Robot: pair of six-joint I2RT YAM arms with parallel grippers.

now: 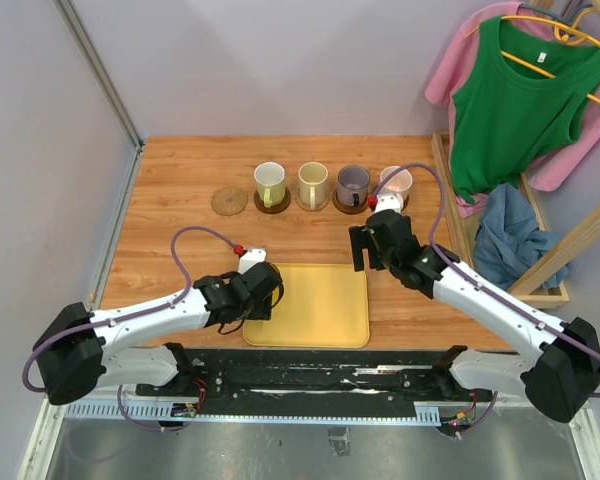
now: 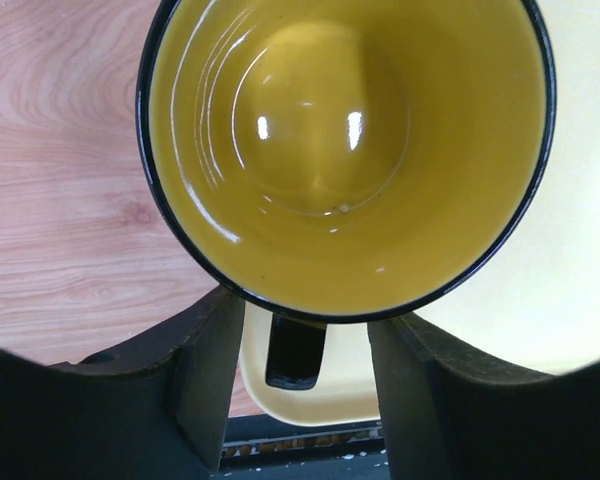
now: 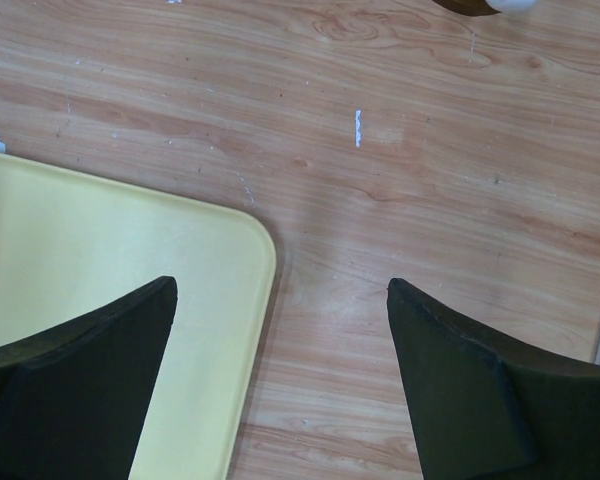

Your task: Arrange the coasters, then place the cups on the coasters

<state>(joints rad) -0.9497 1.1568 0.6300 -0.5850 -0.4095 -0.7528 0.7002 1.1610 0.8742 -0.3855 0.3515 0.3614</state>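
Note:
A yellow cup (image 2: 345, 150) with a dark rim stands at the left edge of the yellow tray (image 1: 320, 310). My left gripper (image 2: 305, 322) is over it, jaws on either side of its dark handle (image 2: 296, 352), with a gap on each side. At the back is a row of coasters. A tan coaster (image 1: 229, 200) lies bare at the left. The pale cream-green cup (image 1: 270, 183), cream-white cup (image 1: 313, 184), grey-purple cup (image 1: 353, 185) and pale pink cup (image 1: 396, 181) each stand on a coaster. My right gripper (image 1: 368, 255) hangs open and empty above the tray's far right corner (image 3: 250, 240).
A wooden rack (image 1: 570, 240) with a green top (image 1: 520, 100), pink clothes and a blue cloth (image 1: 505, 235) stands at the table's right edge. A grey wall with a metal rail (image 1: 100, 70) bounds the left side. Cables loop from both arms.

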